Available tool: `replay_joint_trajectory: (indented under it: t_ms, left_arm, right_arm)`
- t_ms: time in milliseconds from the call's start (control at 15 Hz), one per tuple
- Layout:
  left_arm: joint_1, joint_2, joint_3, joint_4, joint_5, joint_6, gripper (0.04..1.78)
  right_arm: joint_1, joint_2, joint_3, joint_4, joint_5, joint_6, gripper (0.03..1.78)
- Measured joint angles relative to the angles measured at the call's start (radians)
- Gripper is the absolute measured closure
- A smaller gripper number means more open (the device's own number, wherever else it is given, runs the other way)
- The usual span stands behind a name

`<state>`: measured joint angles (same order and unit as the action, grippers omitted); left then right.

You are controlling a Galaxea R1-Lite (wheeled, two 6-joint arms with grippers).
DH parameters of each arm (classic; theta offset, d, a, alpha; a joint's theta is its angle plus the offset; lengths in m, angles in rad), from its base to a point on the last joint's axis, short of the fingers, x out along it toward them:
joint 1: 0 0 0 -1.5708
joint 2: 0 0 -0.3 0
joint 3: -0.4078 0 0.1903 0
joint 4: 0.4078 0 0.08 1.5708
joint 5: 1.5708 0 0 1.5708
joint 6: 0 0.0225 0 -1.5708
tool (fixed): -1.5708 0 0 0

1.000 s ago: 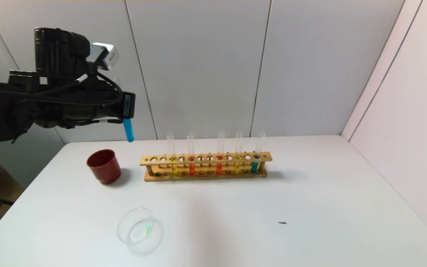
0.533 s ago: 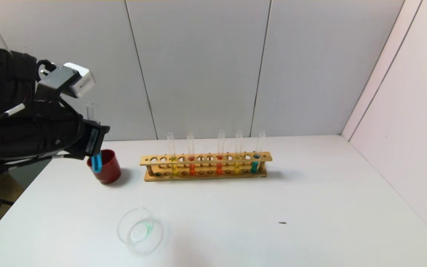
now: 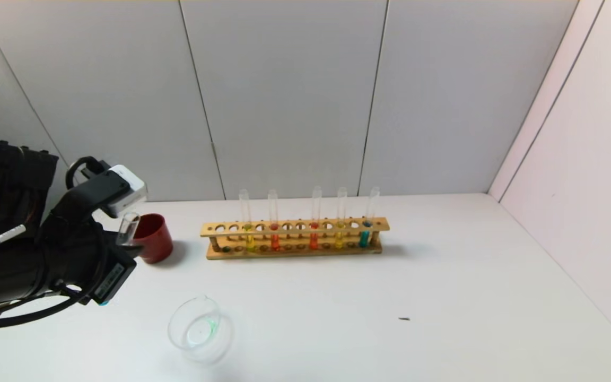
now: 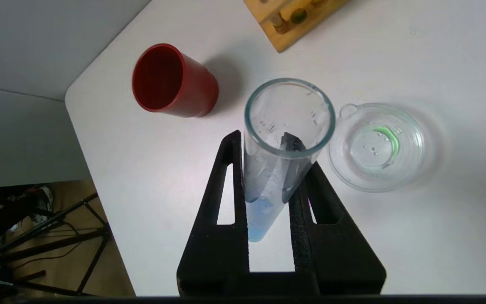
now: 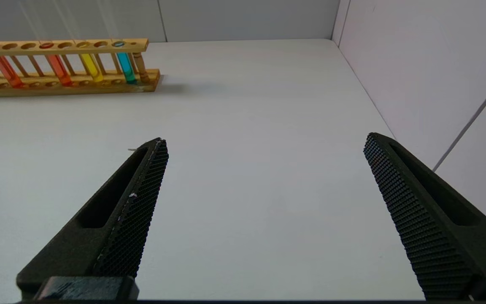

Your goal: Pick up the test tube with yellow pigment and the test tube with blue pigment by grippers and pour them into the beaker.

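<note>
My left gripper [image 3: 112, 268] is shut on the test tube with blue pigment [image 3: 127, 229], held upright and slightly tilted above the table, left of the beaker [image 3: 199, 329]. In the left wrist view the black fingers [image 4: 231, 169] clamp the tube [image 4: 274, 169], with light blue liquid at its bottom, and the beaker [image 4: 376, 145] lies just beside it, holding a trace of green liquid. The test tube with yellow pigment [image 3: 249, 240] stands near the left end of the wooden rack [image 3: 295, 250]. My right gripper [image 5: 264, 143] is open and empty, high over the bare table.
A dark-red cup [image 3: 153, 237] stands behind my left gripper, left of the rack. The rack also holds two orange-red tubes [image 3: 275, 240], an amber tube [image 3: 339, 239] and a teal tube [image 3: 364, 237]. A small dark speck [image 3: 404, 319] lies on the table. The table's left edge is close.
My left gripper has come down and towards me with the blue tube, from high above the red cup to a little lower, left of the beaker.
</note>
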<state>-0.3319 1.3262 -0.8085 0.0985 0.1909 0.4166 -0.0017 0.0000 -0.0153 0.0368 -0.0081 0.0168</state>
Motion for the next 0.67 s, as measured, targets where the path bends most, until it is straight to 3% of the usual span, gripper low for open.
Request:
replay_joint_trajectory:
  t_ms: [400,667]
  left_arm:
    - [-0.093,0.037,0.057,0.144,0.09,0.043,1.5]
    - [-0.124,0.118,0.061,0.15,0.135,0.053,1.5]
  right_arm:
    - [0.0,0.0,0.0,0.0,0.0,0.0,0.11]
    - [0.0,0.0,0.0,0.0,0.0,0.0,0.11]
